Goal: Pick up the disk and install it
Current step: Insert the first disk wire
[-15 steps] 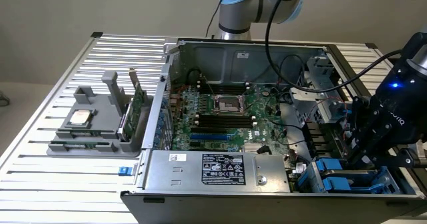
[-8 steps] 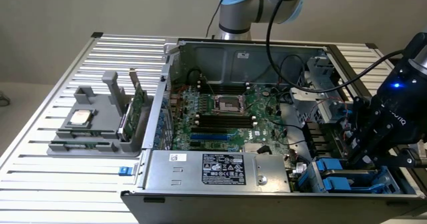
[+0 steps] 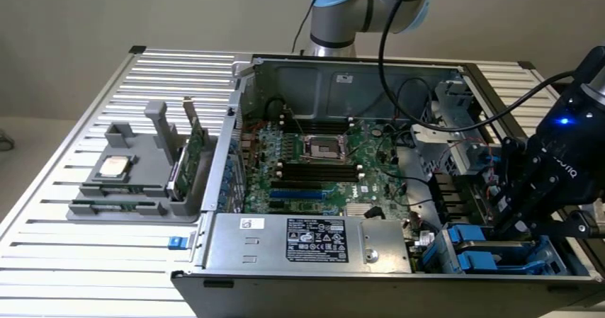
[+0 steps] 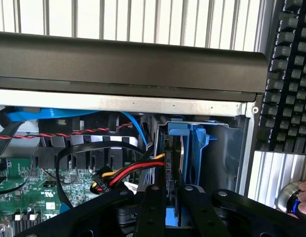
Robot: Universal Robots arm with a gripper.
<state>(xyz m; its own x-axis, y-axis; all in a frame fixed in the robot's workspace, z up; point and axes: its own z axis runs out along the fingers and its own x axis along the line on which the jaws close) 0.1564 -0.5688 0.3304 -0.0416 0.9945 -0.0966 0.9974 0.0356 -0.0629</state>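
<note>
My gripper (image 3: 511,226) hangs over the drive bay (image 3: 492,258) at the front corner of the open computer case, on the exterior view's right. In the wrist view its two black fingers (image 4: 153,207) stand close together, shut on the disk (image 4: 172,170). The disk is seen edge-on, held upright with its blue carrier bracket (image 4: 192,148) beside it, and it reaches down into the bay by the case wall. How deep the disk sits I cannot tell.
A red, yellow and black cable bundle (image 4: 128,174) runs right beside the fingers. The motherboard (image 3: 321,169) and power supply (image 3: 312,240) fill the case. A grey fixture (image 3: 132,183) holds a CPU chip and a green card. A keyboard (image 4: 291,74) and a hand (image 4: 303,197) lie outside the case.
</note>
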